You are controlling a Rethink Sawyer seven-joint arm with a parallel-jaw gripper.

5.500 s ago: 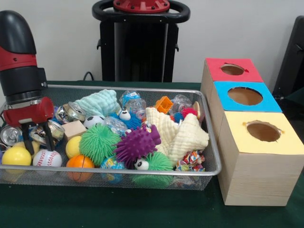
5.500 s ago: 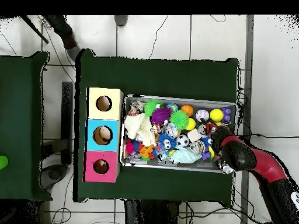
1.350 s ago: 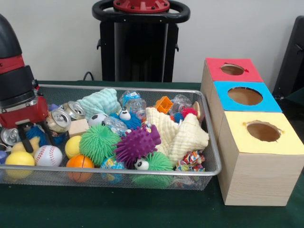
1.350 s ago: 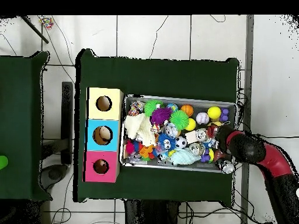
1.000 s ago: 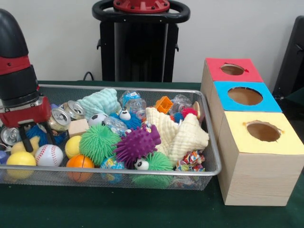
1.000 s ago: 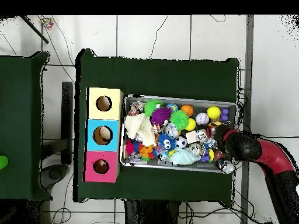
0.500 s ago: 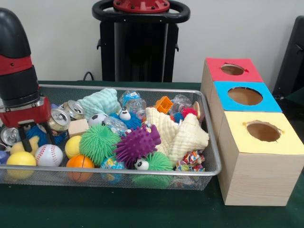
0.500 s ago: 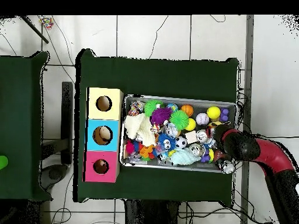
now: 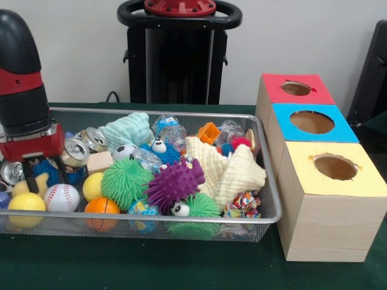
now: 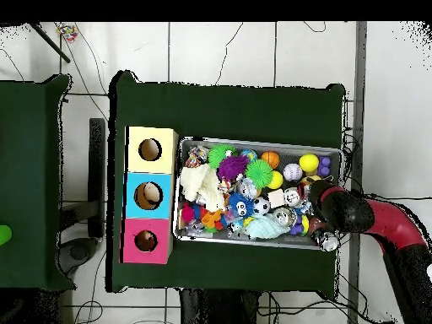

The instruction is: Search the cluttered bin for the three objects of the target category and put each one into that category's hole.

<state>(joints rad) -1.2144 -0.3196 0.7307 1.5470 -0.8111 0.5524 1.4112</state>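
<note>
My gripper (image 9: 43,176) hangs inside the left end of the wire bin (image 9: 268,181), open. One fingertip (image 9: 28,183) stands by a pale yellow toy, the other by a tilted silver can (image 9: 75,151). A blue spiky toy (image 9: 45,171) lies between the fingers. A second can (image 9: 94,139) lies behind, and a third can (image 9: 11,172) lies at the far left. A baseball (image 9: 61,197), a yellow ball (image 9: 25,202) and an orange ball (image 9: 101,206) sit in front. In the overhead view the arm (image 10: 344,211) covers the gripper at the bin's right end.
Three boxes with holes stand beside the bin: red (image 9: 296,89), blue (image 9: 312,122), yellow (image 9: 334,167). The bin also holds green (image 9: 126,180) and purple (image 9: 174,182) spiky balls, cream cloths (image 9: 233,169), a wooden block (image 9: 98,162) and crushed plastic bottles (image 9: 171,132).
Since 5.5 s ago the gripper has shifted a little left, and a can now lies tilted against its right finger. Over the last second it has hardly moved.
</note>
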